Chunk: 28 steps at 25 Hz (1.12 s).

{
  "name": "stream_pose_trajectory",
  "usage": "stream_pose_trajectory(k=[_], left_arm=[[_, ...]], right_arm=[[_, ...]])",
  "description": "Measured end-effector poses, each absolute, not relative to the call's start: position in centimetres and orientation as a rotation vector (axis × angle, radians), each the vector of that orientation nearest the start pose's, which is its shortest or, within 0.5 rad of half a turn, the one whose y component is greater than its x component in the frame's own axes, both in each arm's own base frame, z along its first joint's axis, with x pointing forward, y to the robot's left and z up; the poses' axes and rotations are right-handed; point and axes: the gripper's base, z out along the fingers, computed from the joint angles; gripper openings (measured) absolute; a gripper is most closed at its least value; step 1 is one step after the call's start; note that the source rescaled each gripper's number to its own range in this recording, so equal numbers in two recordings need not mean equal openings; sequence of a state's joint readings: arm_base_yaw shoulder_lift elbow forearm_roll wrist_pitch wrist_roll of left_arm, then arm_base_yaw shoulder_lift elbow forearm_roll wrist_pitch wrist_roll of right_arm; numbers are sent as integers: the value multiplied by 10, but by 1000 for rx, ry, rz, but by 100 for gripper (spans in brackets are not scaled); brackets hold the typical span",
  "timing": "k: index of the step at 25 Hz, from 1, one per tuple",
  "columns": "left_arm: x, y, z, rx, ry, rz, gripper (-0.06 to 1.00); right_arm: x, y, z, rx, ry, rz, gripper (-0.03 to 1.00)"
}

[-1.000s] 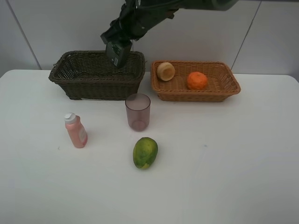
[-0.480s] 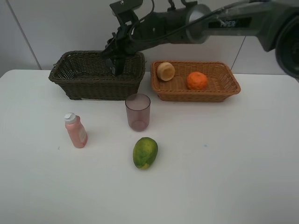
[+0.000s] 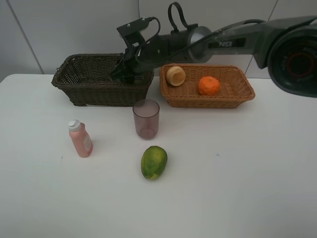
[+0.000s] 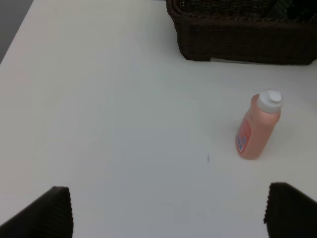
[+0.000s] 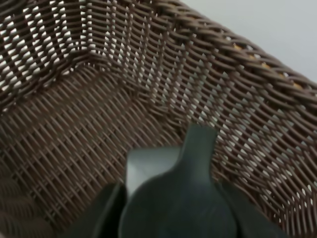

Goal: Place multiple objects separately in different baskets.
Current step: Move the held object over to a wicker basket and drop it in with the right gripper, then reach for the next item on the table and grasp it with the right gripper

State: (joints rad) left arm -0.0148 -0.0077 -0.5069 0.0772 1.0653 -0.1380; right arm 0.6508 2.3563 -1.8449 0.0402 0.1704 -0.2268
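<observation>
As right fingers clamp it, pump bottle inside dark basket

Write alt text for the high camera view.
A robot arm reaches into a dark brown basket. The tan basket beside it holds an orange and a pale round fruit; a pink bottle, purplish cup and mango sit on the white table.

Item 1, lettering, white on dark: running along the forearm casing of the right arm, far in the scene, above the far rim of the light basket; reading as "PIPER", small and somewhat soft.

Item 2, label patch with bluish print: sitting low on the front of the pink bottle, standing left of centre on the table; proving too small for reading in either view showing it.
</observation>
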Motion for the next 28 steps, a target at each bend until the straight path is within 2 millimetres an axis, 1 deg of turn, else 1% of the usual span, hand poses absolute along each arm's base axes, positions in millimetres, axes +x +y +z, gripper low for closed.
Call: stream_pose_trajectory(k=[5, 6, 7, 9, 11, 12, 14, 16, 19, 21, 23, 26, 28], left_arm=[[-7, 6, 279, -130, 2028, -3, 100], [-7, 6, 279, -130, 2028, -3, 100], [-7, 6, 279, -130, 2028, -3, 100], [-7, 6, 279, -130, 2028, -3, 100], [-7, 6, 279, -130, 2028, -3, 100], [-7, 6, 279, -130, 2028, -3, 100], [-7, 6, 279, -130, 2028, -2, 100], [-7, 6, 279, -130, 2028, -2, 100], [-7, 6, 279, -130, 2028, -2, 100], [-7, 6, 279, -130, 2028, -2, 100], [-7, 6, 279, -130, 2028, -2, 100], [-7, 6, 279, -130, 2028, -2, 100], [-7, 6, 279, -130, 2028, -2, 100]], right_arm=[[429, 328, 161, -889, 1986, 273, 0], [429, 328, 161, -889, 1986, 273, 2], [430, 328, 162, -886, 1980, 274, 9], [430, 328, 164, -879, 1966, 277, 31], [430, 328, 166, -877, 1960, 278, 57], [430, 328, 167, -875, 1958, 279, 67], [429, 328, 173, -874, 1955, 280, 78], [427, 326, 184, -874, 1953, 281, 82], [421, 322, 205, -889, 1979, 278, 84], [414, 317, 218, -906, 2030, 276, 84], [406, 311, 232, -899, 2107, 286, 84], [390, 300, 246, -855, 2293, 299, 84], [380, 292, 254, -797, 2413, 293, 84]])
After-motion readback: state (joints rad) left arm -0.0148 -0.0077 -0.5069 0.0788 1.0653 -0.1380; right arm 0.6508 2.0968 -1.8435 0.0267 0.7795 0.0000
